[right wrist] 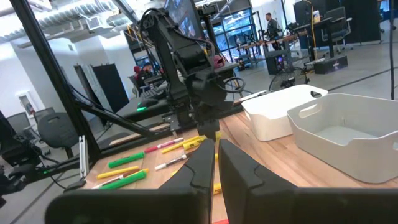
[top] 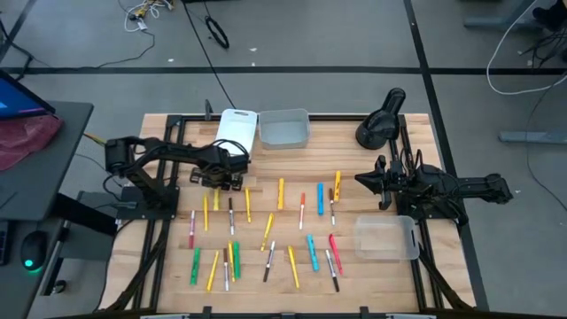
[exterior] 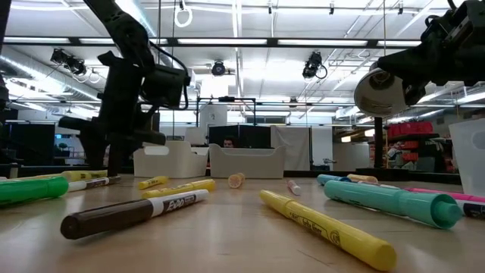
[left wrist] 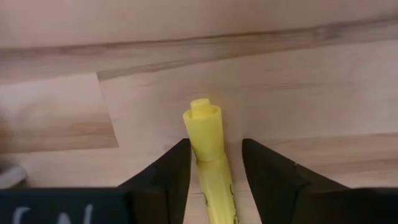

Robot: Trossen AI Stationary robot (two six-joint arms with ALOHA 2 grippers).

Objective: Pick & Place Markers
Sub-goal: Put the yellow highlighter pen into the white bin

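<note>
Near the bench's far left, the left gripper (left wrist: 214, 165) straddles a yellow marker (left wrist: 211, 155), fingers apart; the right gripper (right wrist: 215, 163) waits closed, empty.

Pale wood-grain worktop (top: 292, 164), banded in light planks. Scattered markers (top: 266, 235) in yellow, orange, green, light blue, red-pink, plus white barrels with dark caps. Bright yellow marker (left wrist: 211, 155) between the black fingers (left wrist: 168, 180) of the left pincer (left wrist: 214, 165). Just beyond that pincer, a white bin (top: 236, 128) beside a pale grey bin (top: 283, 128). Near the dark right pincer (top: 376, 182), a clear, frosted bin (top: 386, 238). Close in the low view, a dark brown cap on a white marker with black lettering (exterior: 132, 214).
</note>
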